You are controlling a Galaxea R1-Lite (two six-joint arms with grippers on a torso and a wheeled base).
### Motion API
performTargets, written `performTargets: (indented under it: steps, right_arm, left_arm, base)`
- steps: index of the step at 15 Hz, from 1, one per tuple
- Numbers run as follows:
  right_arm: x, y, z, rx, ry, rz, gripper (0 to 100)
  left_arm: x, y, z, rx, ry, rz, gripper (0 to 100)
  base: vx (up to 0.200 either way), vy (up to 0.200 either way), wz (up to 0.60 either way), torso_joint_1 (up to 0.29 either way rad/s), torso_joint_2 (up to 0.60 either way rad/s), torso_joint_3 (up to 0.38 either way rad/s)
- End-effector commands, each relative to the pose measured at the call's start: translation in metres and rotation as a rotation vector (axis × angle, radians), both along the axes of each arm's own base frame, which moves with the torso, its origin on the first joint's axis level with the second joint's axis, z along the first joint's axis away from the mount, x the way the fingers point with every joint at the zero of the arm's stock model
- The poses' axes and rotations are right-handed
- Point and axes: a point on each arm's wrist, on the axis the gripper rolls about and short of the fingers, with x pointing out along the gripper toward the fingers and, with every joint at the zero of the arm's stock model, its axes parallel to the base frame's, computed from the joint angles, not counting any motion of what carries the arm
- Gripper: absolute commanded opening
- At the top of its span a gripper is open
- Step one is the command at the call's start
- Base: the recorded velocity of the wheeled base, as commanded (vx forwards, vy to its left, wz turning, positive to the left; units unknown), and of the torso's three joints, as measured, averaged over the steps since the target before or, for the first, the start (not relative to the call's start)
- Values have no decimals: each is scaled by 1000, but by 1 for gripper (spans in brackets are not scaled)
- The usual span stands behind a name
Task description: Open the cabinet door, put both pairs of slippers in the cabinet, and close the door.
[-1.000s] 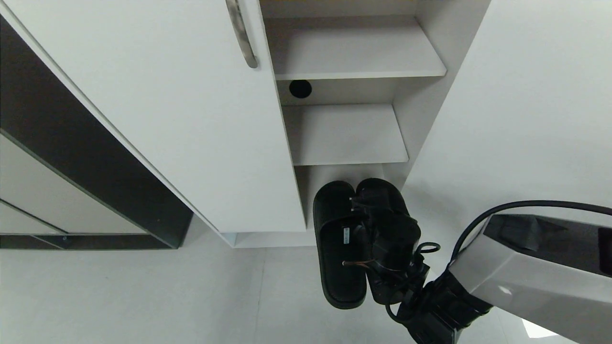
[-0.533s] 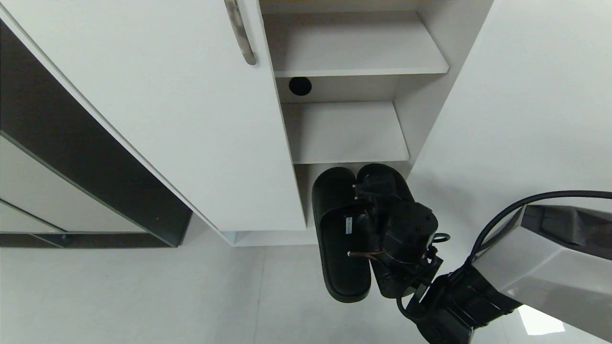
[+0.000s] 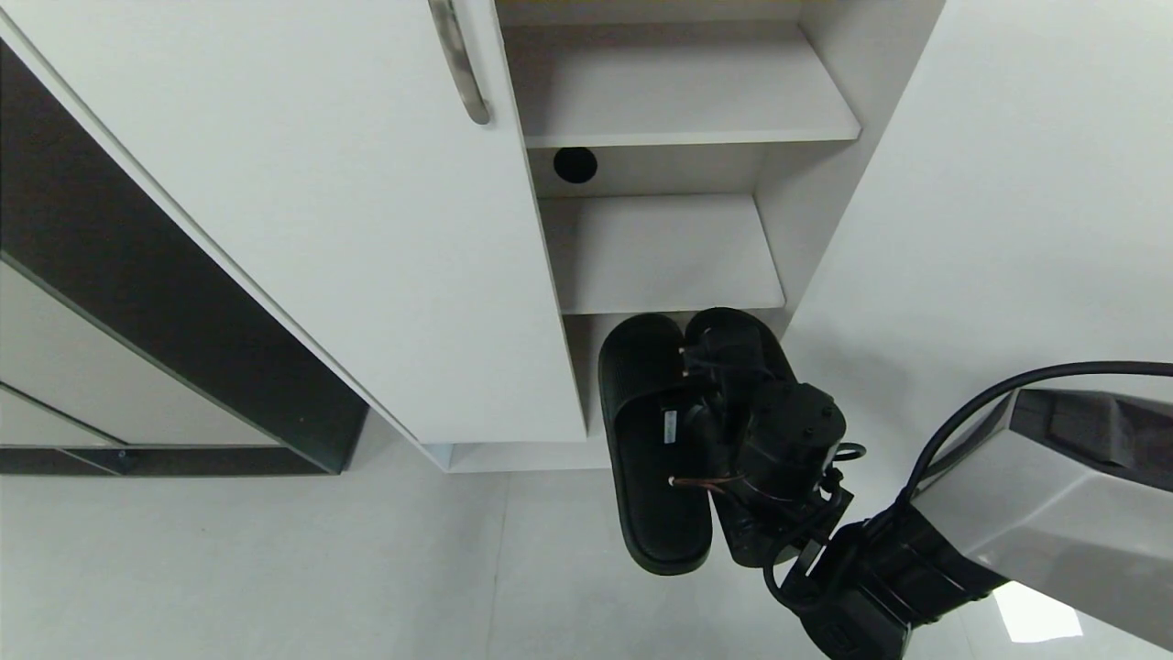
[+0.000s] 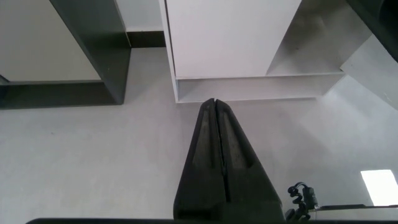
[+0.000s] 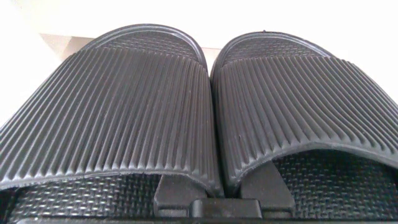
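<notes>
A pair of black slippers [image 3: 652, 440] hangs side by side just above the floor, toes at the mouth of the cabinet's lowest compartment [image 3: 641, 332]. My right gripper [image 3: 701, 390] is shut on the two inner edges of their ribbed straps [image 5: 205, 106], one finger [image 5: 171, 186] inside each slipper. The cabinet's right door [image 3: 1008, 183] stands open, showing white shelves [image 3: 660, 257]. My left gripper [image 4: 215, 107] hovers shut and empty over the floor in front of the cabinet base [image 4: 249, 96].
The cabinet's left door [image 3: 348, 229] is shut and carries a metal handle [image 3: 458, 64]. A dark panel [image 3: 137, 293] runs along the left. Pale floor tiles [image 3: 321, 568] lie open in front of the cabinet.
My right gripper has lifted the slippers, so their toes now reach the edge of the lowest compartment. The last half second shows only a small rise.
</notes>
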Motion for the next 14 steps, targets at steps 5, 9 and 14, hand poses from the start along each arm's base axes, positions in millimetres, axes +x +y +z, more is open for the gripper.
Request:
performTargets:
  steps: [5,9,14]
  right_arm:
    - [0,1,-4,-8,7,2,0]
    - [1,1,-6,-8,11,1,0]
    - [28,2,-21,-20,10,-16,0]
  left_arm:
    - [0,0,0,0,1,0,0]
    - [0,0,0,-2,1,0,0]
    - [0,0,0,0,1,0,0]
  base:
    - [200,0,0,0,0,1]
    - [200,0,0,5,0,2]
    - [0,0,0,0,0,0]
